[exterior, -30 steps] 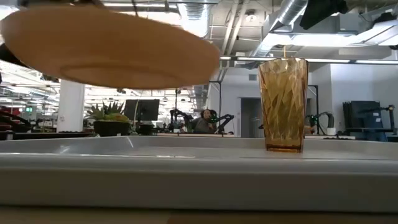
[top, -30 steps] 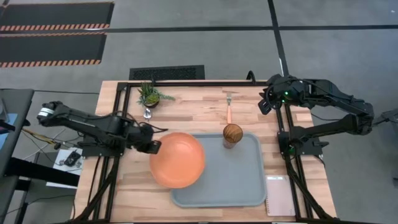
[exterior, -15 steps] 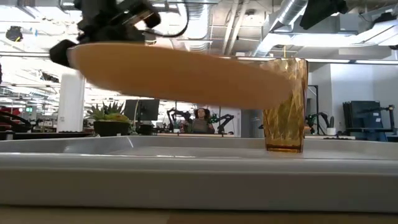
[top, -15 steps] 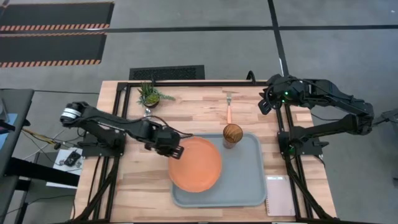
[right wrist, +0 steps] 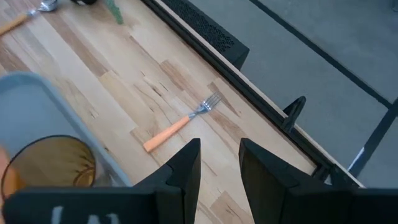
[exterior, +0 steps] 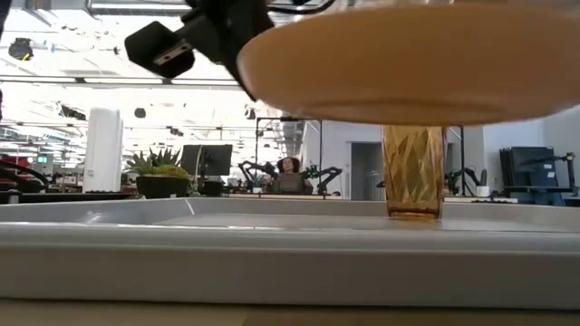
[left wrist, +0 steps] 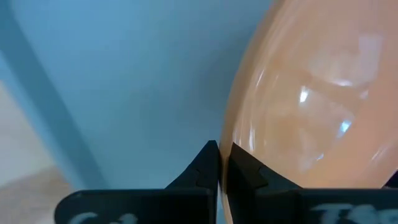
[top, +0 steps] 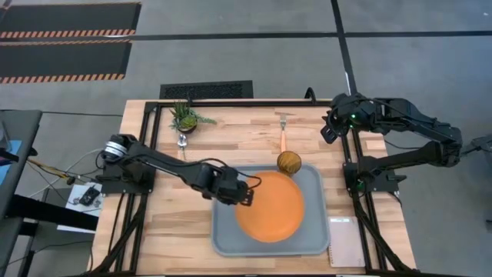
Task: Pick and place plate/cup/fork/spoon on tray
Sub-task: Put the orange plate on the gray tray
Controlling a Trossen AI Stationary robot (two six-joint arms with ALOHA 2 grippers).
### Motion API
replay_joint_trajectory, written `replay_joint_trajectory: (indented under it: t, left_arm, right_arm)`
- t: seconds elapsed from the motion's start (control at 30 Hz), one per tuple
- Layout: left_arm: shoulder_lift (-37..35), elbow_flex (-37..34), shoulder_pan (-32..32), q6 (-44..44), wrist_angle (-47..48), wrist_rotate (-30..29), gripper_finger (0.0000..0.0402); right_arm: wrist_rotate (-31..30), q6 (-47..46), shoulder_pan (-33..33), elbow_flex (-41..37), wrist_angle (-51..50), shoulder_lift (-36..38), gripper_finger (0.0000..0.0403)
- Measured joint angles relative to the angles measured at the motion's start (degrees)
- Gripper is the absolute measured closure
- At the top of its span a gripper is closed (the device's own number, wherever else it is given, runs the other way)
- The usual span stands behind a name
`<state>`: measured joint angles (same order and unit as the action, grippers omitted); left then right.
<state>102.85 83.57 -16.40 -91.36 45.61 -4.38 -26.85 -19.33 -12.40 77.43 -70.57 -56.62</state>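
1. Nearest the front edge of the counter (top: 165,238) is the tray (top: 231,245), with a white notepad (top: 346,241) lying just off its right side.
2. The plate (top: 270,206) is hanging over the middle of the tray. The low view shows it lifted clear of the tray floor, roughly level.
3. The left gripper (top: 247,193) is clenched on the plate's left rim. The left wrist view shows the rim pinched between its two fingers (left wrist: 200,169), with blue tray underneath.
4. The cup (top: 289,162) stands upright in the tray's far part, right by the plate's far edge. From low down the plate covers its top.
5. Past the tray's far rim, the fork (top: 283,133) lies on bare wood, tines pointing away.
6. Further left, the spoon (top: 182,141) sits beside a small potted plant (top: 185,117).
7. The right gripper (top: 329,129) is parked at the far right corner of the counter, fingers apart, holding nothing.
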Motion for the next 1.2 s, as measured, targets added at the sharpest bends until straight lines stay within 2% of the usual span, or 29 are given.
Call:
replay_joint_trajectory:
  t: [0.27, 0.4, 0.67, 1.2]
  left_arm:
    - [6.33, 4.94, -3.61, -8.06, -0.78, 0.10, 0.0401]
    - [8.49, 4.94, -4.36, -11.36, -6.87, -0.13, 0.0401]
    - [10.50, 5.05, -4.25, -14.30, -11.15, -4.06, 0.0401]
    - [15.21, 4.98, -4.28, -15.66, -17.33, -5.31, 0.0401]
  right_arm:
    - [0.00, 2.21, -0.01, 0.00, -0.13, 0.00, 0.0269]
    - [-0.02, 3.36, -0.01, 0.00, -0.13, 0.00, 0.0269]
    - [-0.02, 3.36, -0.01, 0.00, -0.13, -0.01, 0.0269]
    - [-0.02, 3.50, 0.01, 0.00, -0.19, 0.00, 0.0269]
